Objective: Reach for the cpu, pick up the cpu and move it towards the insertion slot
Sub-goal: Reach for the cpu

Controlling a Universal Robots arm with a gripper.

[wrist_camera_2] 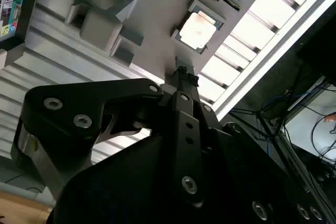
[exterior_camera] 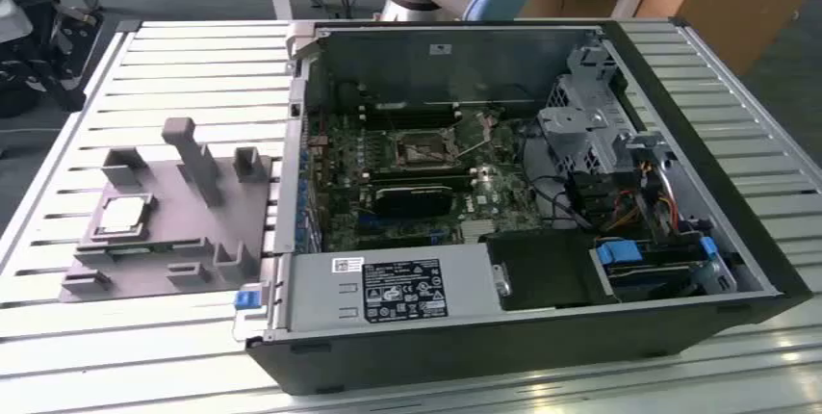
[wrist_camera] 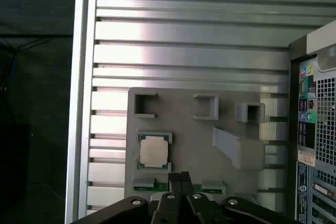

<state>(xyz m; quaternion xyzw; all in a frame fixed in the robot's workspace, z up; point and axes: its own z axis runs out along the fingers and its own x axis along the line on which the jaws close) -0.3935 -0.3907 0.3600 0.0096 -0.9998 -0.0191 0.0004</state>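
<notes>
The cpu (exterior_camera: 125, 214) (wrist_camera_2: 198, 30) (wrist_camera: 154, 151) lies flat in a square recess of the grey fixture (exterior_camera: 161, 245) (wrist_camera: 199, 148), and the claw (wrist_camera: 180, 174) (wrist_camera_2: 182, 71) hangs above that fixture, near the cpu, jaws pinched together, holding nothing. For a clean reach, I'd say: centre over the cpu, spread wider than its rim, and stay clear of the fixture's posts (exterior_camera: 192, 159). The insertion slot (exterior_camera: 419, 149) sits well apart from the fixture.
</notes>
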